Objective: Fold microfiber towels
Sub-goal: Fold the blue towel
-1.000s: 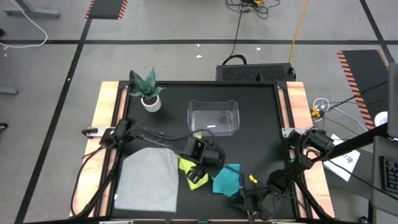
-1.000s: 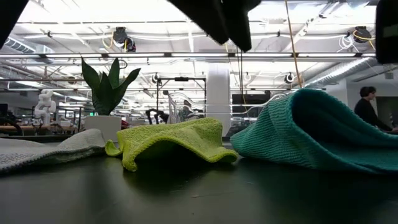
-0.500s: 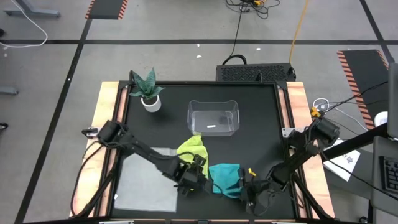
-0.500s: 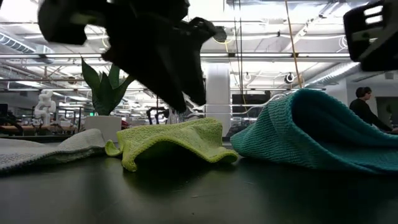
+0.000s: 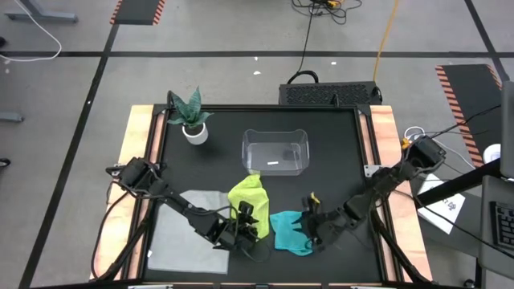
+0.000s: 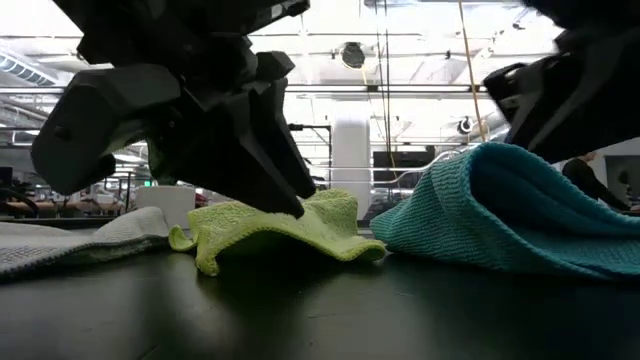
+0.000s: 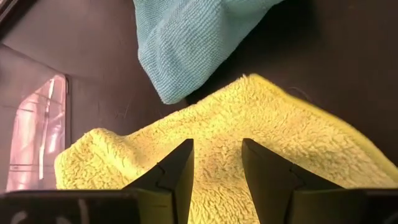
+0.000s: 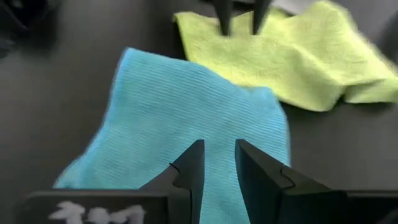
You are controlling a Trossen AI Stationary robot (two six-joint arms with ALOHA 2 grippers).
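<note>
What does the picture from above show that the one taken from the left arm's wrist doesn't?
Only the high view shows the grey towel, the potted plant and the right hand over the teal towel. Only the left wrist view shows the left hand with its fingers slightly apart, right over the yellow-green towel. Both show the yellow-green and teal towels lying crumpled side by side.

Left hand point(image 5: 248, 217) low, fingers parted, right hand point(image 5: 307, 227) likewise

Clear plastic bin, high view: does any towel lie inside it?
No. The bin holds no towel; the yellow-green towel lies beside it on the table.
</note>
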